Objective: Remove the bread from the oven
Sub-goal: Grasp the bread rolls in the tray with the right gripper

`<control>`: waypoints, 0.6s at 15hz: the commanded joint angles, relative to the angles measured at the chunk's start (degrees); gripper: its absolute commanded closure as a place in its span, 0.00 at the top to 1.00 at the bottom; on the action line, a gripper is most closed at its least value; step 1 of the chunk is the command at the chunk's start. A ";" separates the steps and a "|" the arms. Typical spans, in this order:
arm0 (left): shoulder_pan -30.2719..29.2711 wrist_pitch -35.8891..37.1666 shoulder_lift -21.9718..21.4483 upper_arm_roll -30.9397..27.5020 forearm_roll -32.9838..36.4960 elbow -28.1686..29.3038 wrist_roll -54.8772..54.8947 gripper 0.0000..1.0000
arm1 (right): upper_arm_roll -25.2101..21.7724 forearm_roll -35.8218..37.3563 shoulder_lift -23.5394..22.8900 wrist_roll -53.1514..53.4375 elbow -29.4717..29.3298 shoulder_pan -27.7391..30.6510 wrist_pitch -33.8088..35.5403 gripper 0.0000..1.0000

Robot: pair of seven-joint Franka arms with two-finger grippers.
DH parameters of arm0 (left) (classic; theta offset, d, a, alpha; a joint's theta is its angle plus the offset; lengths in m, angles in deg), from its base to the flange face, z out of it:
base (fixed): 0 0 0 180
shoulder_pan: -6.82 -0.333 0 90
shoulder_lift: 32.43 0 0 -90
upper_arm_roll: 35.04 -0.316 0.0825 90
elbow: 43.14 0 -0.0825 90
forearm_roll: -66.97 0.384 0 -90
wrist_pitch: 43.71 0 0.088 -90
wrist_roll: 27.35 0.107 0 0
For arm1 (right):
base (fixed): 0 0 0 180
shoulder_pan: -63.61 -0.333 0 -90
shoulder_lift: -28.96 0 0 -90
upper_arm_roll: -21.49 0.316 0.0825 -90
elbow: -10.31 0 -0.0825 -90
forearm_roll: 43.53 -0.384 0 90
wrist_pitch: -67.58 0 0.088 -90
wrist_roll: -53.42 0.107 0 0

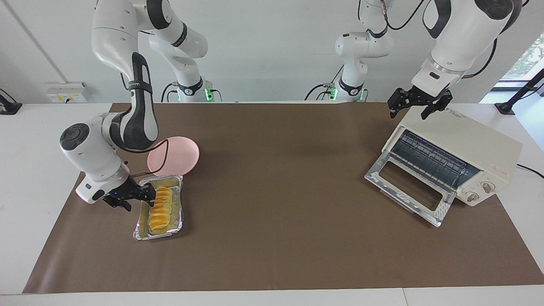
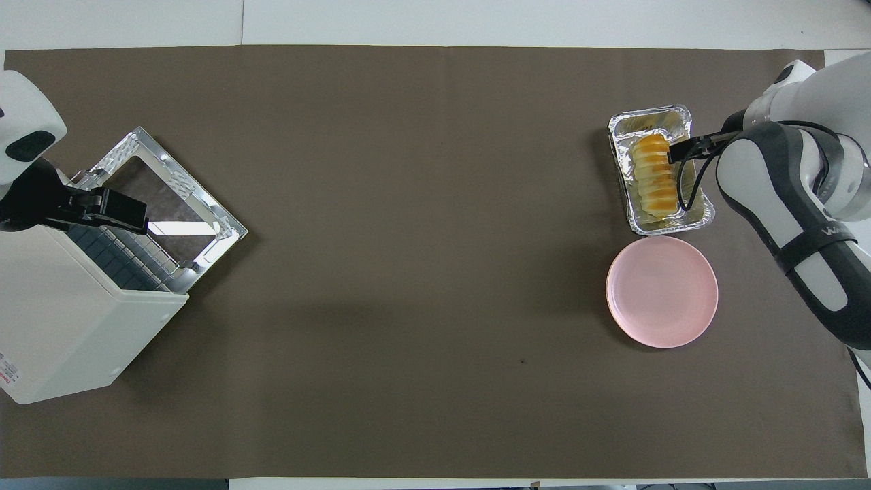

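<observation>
A: What sits on the desk [image 1: 25, 140] toward the right arm's end?

B: A round pink plate [image 1: 173, 155] on the brown mat [image 1: 280, 178], with a crinkled foil tray [image 1: 143, 226] just beside it, farther from the robots.
</observation>
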 commanded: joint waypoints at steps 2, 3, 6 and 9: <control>-0.38 -0.86 -1.09 0.29 0.52 0.98 -0.72 1.00 | 0.31 1.79 -0.12 2.50 1.93 -1.97 -0.93 1.00; -0.38 -0.86 -1.09 0.29 0.52 0.98 -0.72 1.00 | 0.31 1.79 -0.12 2.41 2.90 -2.15 -1.98 1.00; -0.38 -0.86 -1.09 0.29 0.52 0.98 -0.72 1.00 | 0.31 2.05 0.05 2.41 4.75 -2.32 -2.43 1.00; -0.38 -0.86 -1.09 0.29 0.52 0.98 -0.72 1.00 | 0.31 2.05 0.93 2.06 9.14 -2.32 -7.16 0.85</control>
